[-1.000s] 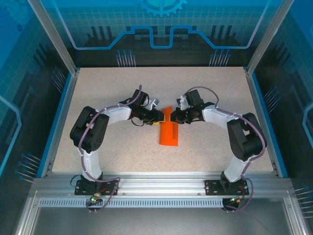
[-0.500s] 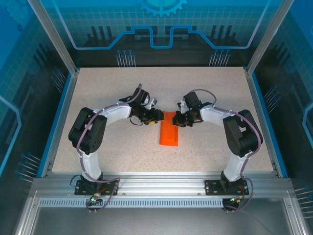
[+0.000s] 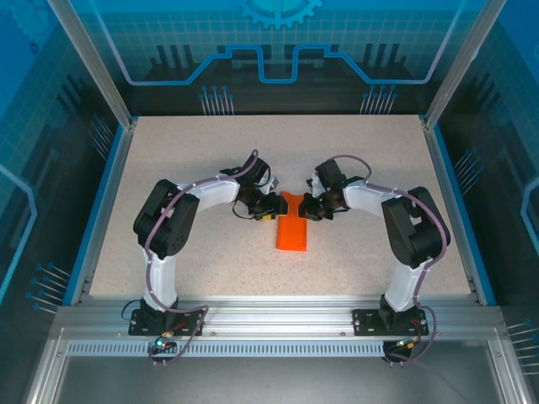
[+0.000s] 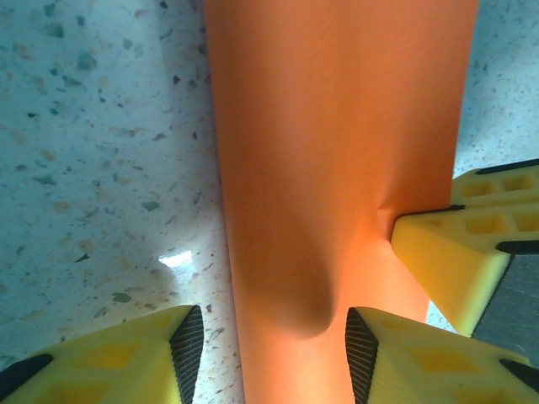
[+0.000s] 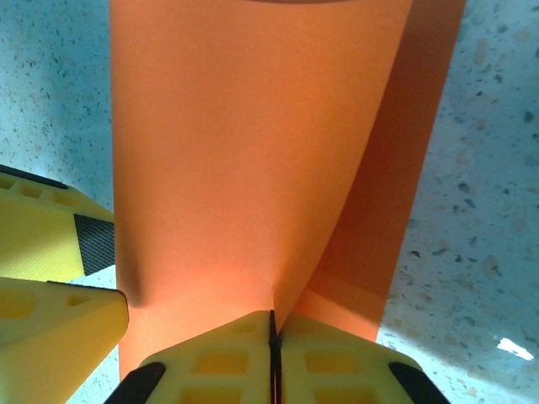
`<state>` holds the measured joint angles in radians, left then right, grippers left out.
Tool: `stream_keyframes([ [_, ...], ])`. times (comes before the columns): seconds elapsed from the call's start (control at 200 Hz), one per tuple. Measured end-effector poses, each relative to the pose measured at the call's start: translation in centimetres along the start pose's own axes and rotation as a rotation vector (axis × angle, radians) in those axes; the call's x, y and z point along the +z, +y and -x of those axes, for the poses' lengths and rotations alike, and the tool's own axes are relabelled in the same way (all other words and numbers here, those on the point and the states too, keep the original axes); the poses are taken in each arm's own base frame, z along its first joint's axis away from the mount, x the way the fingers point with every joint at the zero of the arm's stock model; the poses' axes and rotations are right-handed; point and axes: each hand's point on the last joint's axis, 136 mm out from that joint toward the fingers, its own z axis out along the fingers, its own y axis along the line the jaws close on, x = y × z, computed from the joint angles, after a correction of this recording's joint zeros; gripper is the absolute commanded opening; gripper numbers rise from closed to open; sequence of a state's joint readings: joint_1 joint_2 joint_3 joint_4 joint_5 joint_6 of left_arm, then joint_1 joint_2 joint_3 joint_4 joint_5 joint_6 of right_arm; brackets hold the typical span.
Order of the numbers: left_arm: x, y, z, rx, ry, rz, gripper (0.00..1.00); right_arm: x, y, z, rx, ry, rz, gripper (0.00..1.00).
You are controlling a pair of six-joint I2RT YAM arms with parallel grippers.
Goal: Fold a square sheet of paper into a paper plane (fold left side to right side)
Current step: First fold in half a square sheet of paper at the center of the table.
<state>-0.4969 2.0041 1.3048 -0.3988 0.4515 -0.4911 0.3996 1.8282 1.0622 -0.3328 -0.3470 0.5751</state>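
Observation:
The square sheet of paper is bright orange and lies folded into a narrow strip at the middle of the table, with both grippers at its far end. My left gripper stands open over that end; in the left wrist view its fingers straddle the paper, which bulges up between them. My right gripper is shut on the sheet's upper layer, pinched at the jaw seam. One yellow right finger presses the paper's edge. The left fingers sit beside the paper in the right wrist view.
The speckled beige table has free room all around the paper. Blue rails border it on the left and right, with transparent enclosure walls beyond. Both arm bases are bolted to the aluminium frame at the near edge.
The left arm has come lower at the paper's far end, its jaws now wider. The raised flap has come lower, but is still lifted at the paper's far end.

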Motion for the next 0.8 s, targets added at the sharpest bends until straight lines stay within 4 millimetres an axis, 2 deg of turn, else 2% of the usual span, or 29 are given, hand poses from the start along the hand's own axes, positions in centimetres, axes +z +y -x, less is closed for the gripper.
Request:
stream_keyframes([
  [0.16, 0.8, 0.6, -0.3, -0.005, 0.014, 0.045, 0.48, 0.1, -0.2, 0.0, 0.0, 0.0, -0.006, 0.17],
  [0.315, 1.0, 0.5, -0.1, -0.001, 0.013, 0.074, 0.47, 0.1, -0.4, 0.2, -0.005, -0.009, -0.022, 0.27],
  [0.445, 1.0, 0.5, -0.1, 0.001, 0.013, 0.092, 0.47, -0.5, -0.7, 0.4, -0.018, -0.038, -0.049, 0.42],
  [0.615, 1.1, 0.6, -0.2, 0.0, 0.016, 0.108, 0.47, -3.4, -1.3, 0.7, -0.029, -0.135, -0.095, 0.57],
  [0.8, 1.2, 0.6, -0.1, -0.004, 0.025, 0.12, 0.48, -7.3, -3.8, 1.0, 0.037, -0.274, -0.154, 0.69],
])
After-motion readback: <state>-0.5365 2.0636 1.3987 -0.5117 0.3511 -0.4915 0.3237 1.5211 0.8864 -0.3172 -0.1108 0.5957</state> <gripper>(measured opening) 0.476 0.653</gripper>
